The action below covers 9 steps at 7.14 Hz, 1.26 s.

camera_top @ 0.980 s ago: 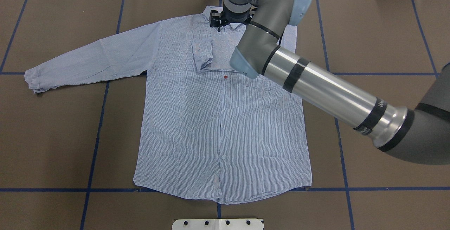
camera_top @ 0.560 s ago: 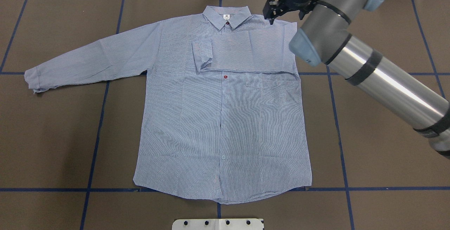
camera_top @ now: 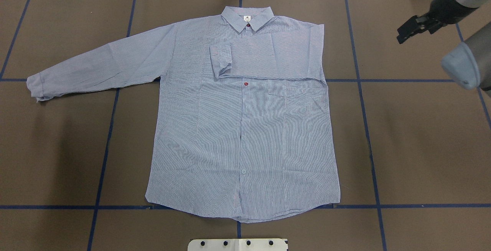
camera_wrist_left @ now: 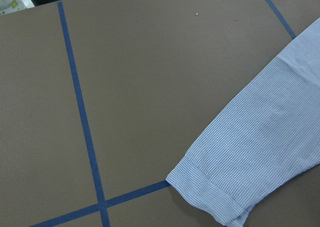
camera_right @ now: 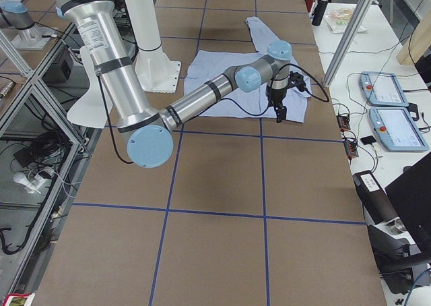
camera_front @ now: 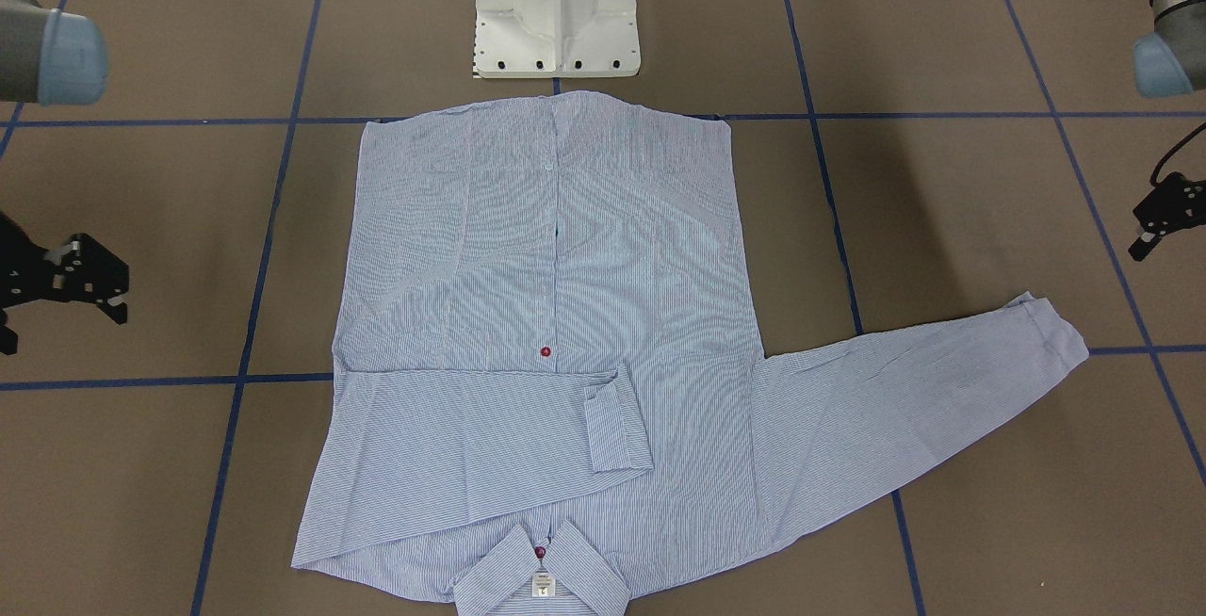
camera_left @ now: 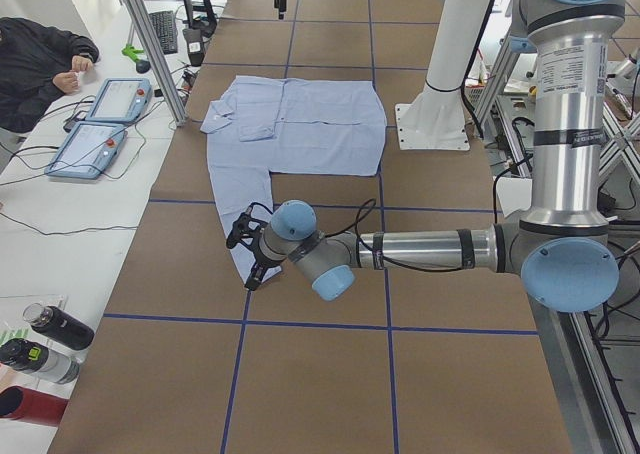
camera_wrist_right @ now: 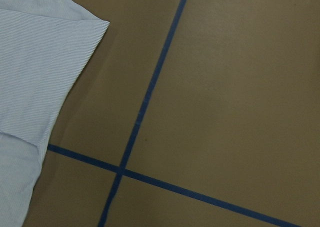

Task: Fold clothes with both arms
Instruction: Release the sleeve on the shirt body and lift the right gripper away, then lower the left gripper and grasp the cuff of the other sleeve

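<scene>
The light-blue striped shirt (camera_top: 241, 128) lies flat and face up, collar (camera_top: 247, 15) at the far edge. One sleeve (camera_top: 264, 57) is folded across the chest. The other sleeve (camera_top: 96, 65) stretches out sideways, its cuff (camera_wrist_left: 215, 199) lying near a tape crossing. My right gripper (camera_top: 406, 32) hovers off the shirt beyond the folded shoulder, open and holding nothing (camera_front: 61, 319). My left gripper (camera_front: 1142, 235) hangs open above the bare table just past the outstretched cuff (camera_left: 245, 261). Neither touches the cloth.
The white base pedestal (camera_front: 556, 13) stands at the table's near edge behind the hem. Blue tape lines (camera_top: 368, 128) grid the brown table. Two teach pendants (camera_left: 100, 124), bottles (camera_left: 40, 344) and a seated person (camera_left: 40, 64) are at the operators' side.
My right arm has swung away from the collar, off the shirt toward its own side of the table. The folded sleeve stays across the chest. The shirt has not shifted.
</scene>
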Available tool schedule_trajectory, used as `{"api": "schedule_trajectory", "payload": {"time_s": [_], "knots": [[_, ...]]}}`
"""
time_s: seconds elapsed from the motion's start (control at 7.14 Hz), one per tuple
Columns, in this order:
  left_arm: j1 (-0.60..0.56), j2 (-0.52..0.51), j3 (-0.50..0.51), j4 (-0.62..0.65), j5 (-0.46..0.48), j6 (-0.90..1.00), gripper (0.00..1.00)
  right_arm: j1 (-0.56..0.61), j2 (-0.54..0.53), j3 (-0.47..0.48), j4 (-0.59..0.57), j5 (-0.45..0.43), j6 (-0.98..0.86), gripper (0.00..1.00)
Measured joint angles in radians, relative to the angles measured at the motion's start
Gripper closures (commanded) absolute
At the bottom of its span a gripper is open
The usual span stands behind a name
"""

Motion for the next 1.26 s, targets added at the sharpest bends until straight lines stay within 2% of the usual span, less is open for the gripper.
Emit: {"api": "schedule_trajectory", "payload": {"time_s": [0.28,0.7,1.12,1.26], "knots": [[0.071,-0.002,0.087,-0.141,0.053,-0.189,0.00,0.041,-0.069,0.029,0.017,0.022,-0.046,0.00],[0.175,-0.020,0.123,-0.198,0.128,-0.366,0.03,0.048,-0.080,0.032,0.021,0.026,-0.053,0.00],[0.265,-0.047,0.127,-0.200,0.191,-0.459,0.32,0.047,-0.082,0.032,0.021,0.026,-0.053,0.00],[0.270,-0.052,0.133,-0.199,0.195,-0.463,0.32,0.047,-0.081,0.031,0.021,0.026,-0.053,0.00]]}}
